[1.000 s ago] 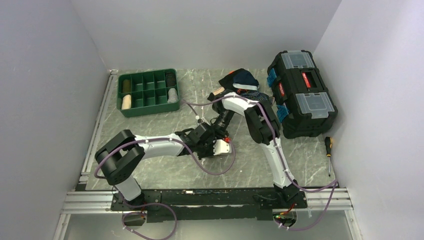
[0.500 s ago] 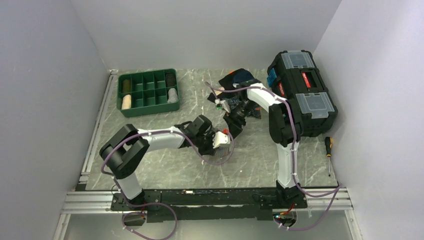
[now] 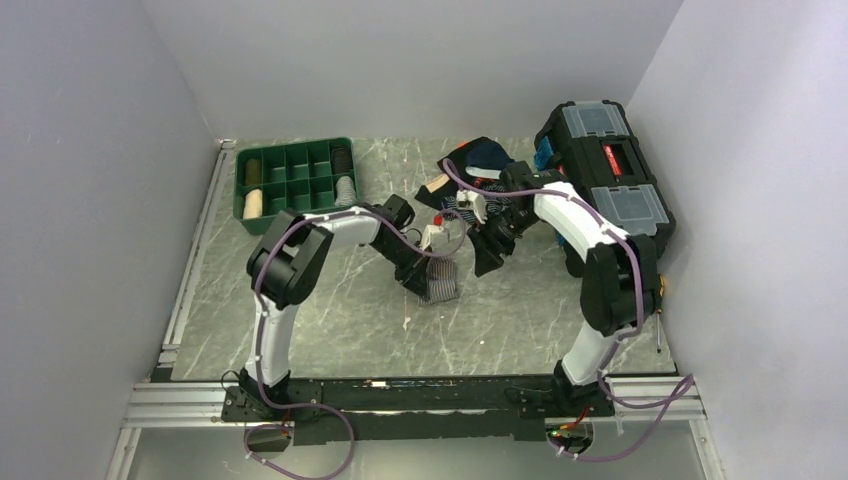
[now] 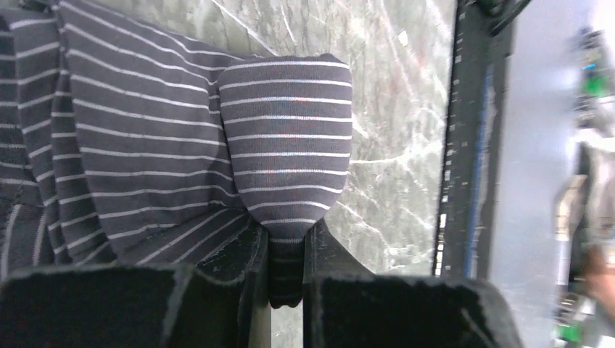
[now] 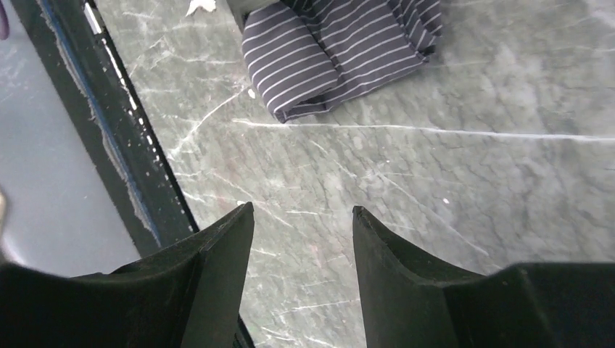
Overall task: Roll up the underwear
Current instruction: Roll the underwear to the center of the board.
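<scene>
Clamping a fold of the thin grey pinstriped boxer shorts [image 4: 286, 138] — bunched on the marbled grey counter [image 5: 450, 181] — is the left end effector [image 4: 286, 250]; the right end effector [image 5: 303, 232] hovers at their 2 o'clock, fingers apart.

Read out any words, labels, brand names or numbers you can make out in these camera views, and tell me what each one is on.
No text is legible in any view.
Red label on the lid of the black toolbox: too small to read.
Red patch on the toolbox's left side: too small to read.
Both wrist views: no writing visible.
</scene>
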Available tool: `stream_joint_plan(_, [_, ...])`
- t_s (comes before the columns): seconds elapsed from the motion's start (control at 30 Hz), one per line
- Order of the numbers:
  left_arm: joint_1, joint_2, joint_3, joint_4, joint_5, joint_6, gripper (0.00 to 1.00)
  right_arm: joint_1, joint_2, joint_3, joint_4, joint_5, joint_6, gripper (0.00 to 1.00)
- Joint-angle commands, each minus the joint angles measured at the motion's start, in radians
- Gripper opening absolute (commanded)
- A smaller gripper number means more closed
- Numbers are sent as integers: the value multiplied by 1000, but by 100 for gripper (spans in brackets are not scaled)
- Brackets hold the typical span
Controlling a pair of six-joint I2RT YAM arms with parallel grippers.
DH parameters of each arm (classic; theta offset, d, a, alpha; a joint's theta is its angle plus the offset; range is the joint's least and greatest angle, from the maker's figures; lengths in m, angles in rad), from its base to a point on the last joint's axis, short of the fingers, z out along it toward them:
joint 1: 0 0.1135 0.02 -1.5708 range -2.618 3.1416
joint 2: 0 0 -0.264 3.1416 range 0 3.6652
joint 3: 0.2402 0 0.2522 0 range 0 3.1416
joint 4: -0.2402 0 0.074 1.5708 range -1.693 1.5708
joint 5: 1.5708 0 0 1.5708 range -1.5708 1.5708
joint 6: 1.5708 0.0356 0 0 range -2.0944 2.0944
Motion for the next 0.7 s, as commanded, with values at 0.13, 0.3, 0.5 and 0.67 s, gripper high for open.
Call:
stream_joint_plan(0.13, [83,287,247,-374,155,34,0,31,-208,-119,226,21,60,56])
stream_joint_plan(0.3, [104,415,383,-523,236,46,0,171,-245,-209,325,138,53,58])
stream_joint_plan(0.5, [120,481,445,-600,283,42,0,353,-245,-280,479,342,42,62])
stream_joint_plan(0.67, [120,504,467,-632,293,46,0,435,-217,-300,573,477,9,66])
